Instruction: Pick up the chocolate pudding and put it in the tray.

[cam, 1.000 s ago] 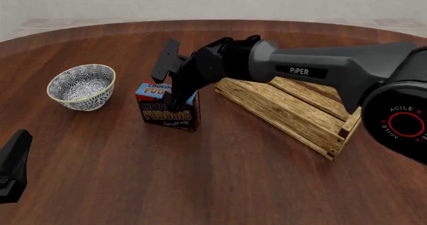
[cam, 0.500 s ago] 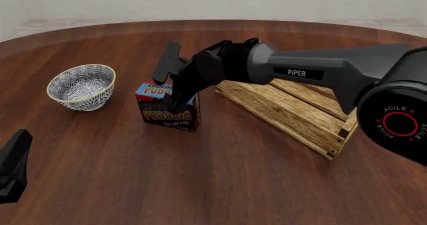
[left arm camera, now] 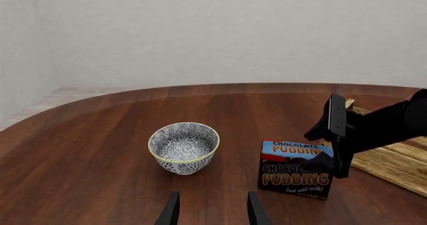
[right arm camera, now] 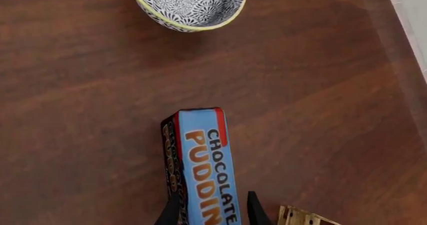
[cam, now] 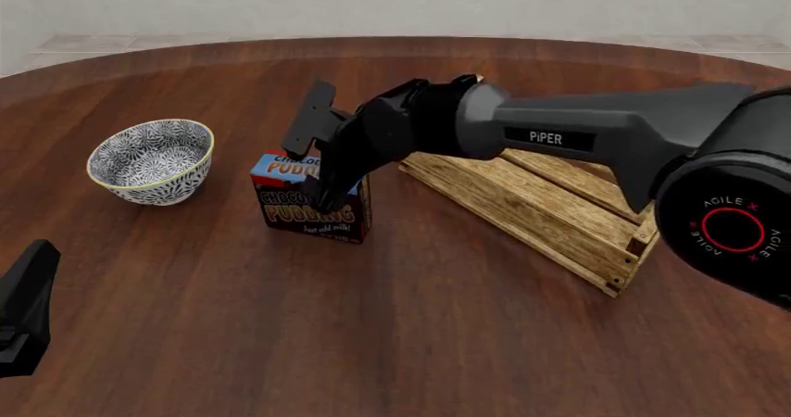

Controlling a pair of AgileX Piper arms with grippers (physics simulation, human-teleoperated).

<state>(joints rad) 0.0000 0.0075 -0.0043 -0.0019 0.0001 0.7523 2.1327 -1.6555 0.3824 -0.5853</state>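
Dark wood grain covers the round table (cam: 370,343) we are working over. At the far left edge of the front view we see our left gripper (cam: 22,310) low and near the camera, well apart from everything else; its wrist camera shows the two fingers (left arm camera: 172,212) parted around bare table, gripping nothing. A little further in sits the blue-white patterned bowl (cam: 151,161), upright.

Right of the bowl, near it but not touching, stands the chocolate pudding (cam: 309,204). We see it upright on the table, its dark brown lettered front turned towards us and its blue top band facing up. From the right wrist camera the top is a long narrow strip (right arm camera: 208,165), so the carton's long axis lies flat along the table; in the front view that axis runs roughly left to right, tilting slightly towards the tray at its right end.

Our right gripper (cam: 324,193) comes down on the carton from above, and its fingers (right arm camera: 172,211) sit narrowly on either side of the thin top, against the two broad faces.

Just right of the carton lies the tray (cam: 544,208), a light slatted crate set diagonally, partly under our right arm
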